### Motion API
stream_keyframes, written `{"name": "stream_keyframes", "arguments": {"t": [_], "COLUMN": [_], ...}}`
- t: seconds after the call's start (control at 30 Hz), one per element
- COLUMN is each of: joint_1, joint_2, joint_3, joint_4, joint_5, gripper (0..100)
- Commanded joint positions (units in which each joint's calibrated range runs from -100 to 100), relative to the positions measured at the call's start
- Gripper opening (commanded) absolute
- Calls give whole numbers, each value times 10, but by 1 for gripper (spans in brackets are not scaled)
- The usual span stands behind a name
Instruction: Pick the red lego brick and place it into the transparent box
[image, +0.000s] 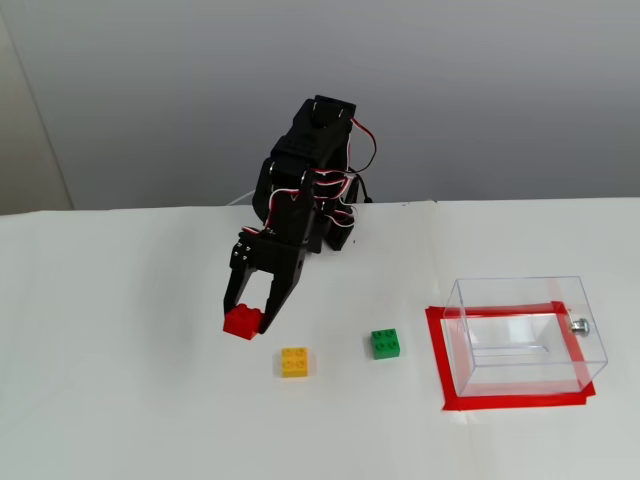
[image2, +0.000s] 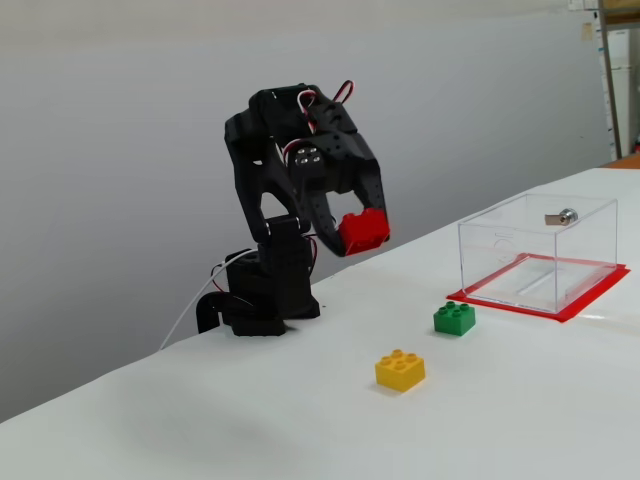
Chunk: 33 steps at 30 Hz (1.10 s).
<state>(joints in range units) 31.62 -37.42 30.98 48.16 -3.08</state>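
My black gripper (image: 246, 320) is shut on the red lego brick (image: 241, 322) and holds it in the air above the white table. In a fixed view from the side the brick (image2: 363, 230) is clearly off the table, between the fingertips of the gripper (image2: 360, 232). The transparent box (image: 524, 335) stands empty to the right, on a rectangle of red tape, with a small silver knob (image: 579, 325) on its right wall. It also shows in a fixed view at the right (image2: 537, 250). The gripper is well left of the box.
A yellow brick (image: 295, 362) and a green brick (image: 386, 343) lie on the table between the gripper and the box; both also show from the side, the yellow brick (image2: 400, 370) and the green brick (image2: 454, 318). The arm's base (image2: 262, 300) stands behind.
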Motion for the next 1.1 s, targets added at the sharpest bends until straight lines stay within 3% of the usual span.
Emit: {"name": "stream_keyframes", "arguments": {"t": [0.0,0.23,0.57,1.07], "joint_1": [-41,-115,-289,-541], "joint_2": [-16,-16,11,82], "joint_3": [-51,-78,-198,-271], "joint_4": [4,17,208,205], "joint_5": [-2,-1,-2,-2], "gripper": [5,5,4,4]}}
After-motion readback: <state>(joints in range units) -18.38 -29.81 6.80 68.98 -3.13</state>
